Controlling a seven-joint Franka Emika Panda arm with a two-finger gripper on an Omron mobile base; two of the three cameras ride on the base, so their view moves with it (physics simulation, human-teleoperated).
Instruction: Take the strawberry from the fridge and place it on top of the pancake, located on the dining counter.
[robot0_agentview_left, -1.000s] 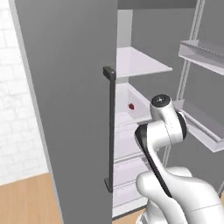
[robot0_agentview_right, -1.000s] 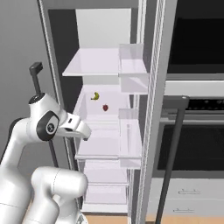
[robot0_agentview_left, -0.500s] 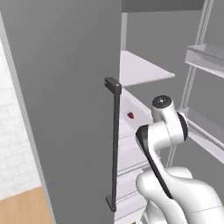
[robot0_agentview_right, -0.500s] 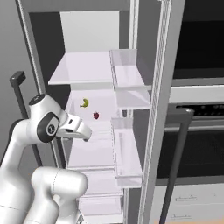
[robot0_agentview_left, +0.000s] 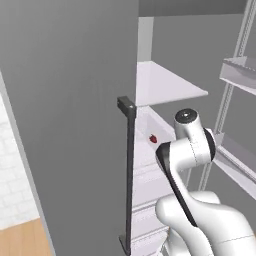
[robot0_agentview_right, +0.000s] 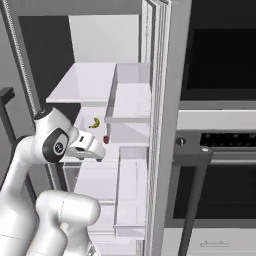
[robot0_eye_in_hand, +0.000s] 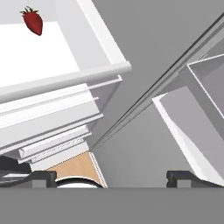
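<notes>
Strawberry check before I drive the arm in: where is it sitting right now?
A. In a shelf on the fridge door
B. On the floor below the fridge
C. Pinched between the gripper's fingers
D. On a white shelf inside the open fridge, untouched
D. The strawberry lies on a white fridge shelf, and the gripper is open and well short of it; the right base view shows it near a banana.

A white fridge shelf (robot0_eye_in_hand: 39, 57) carries the strawberry (robot0_eye_in_hand: 33, 21) and a banana (robot0_agentview_right: 94, 122).
</notes>
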